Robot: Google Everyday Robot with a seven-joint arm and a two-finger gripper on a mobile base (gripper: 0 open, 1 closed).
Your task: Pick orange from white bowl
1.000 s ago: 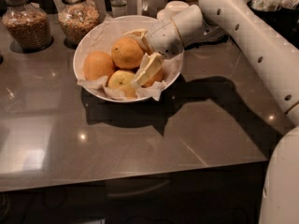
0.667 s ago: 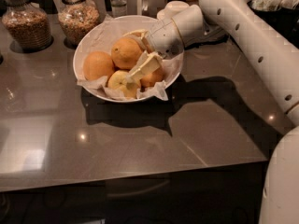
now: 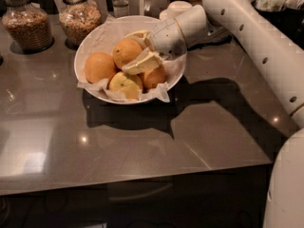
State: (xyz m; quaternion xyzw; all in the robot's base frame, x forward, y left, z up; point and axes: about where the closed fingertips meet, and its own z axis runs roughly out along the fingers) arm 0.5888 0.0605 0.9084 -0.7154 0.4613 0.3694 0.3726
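The white bowl (image 3: 83, 55) stands on the glossy grey-brown table (image 3: 142, 141), toward its far side, and is lined with crinkled white paper (image 3: 159, 92) that spills over the near rim. Four fruits lie inside it. The left orange (image 3: 99, 66) rests against the left wall, and the rear orange (image 3: 127, 51) sits just beside it, higher and toward the middle. The right orange (image 3: 154, 77) lies low on the right side, and a paler yellow fruit (image 3: 124, 83) lies at the front, touching it. The white arm (image 3: 247, 37) reaches in from the right edge of the view and slopes down over the bowl's right rim. Its hand (image 3: 137, 65) is inside the bowl, pointing left and slightly downward. The hand lies at the right side of the rear orange and above the yellow fruit and the right orange. It seems to touch the rear orange, but whether it is open, closed or gripping any fruit cannot be told from this angle. Behind the bowl, at the table's far left, stand two glass jars (image 3: 27, 25) filled with brownish grains. A small cream dish (image 3: 178, 7) shows behind the arm.
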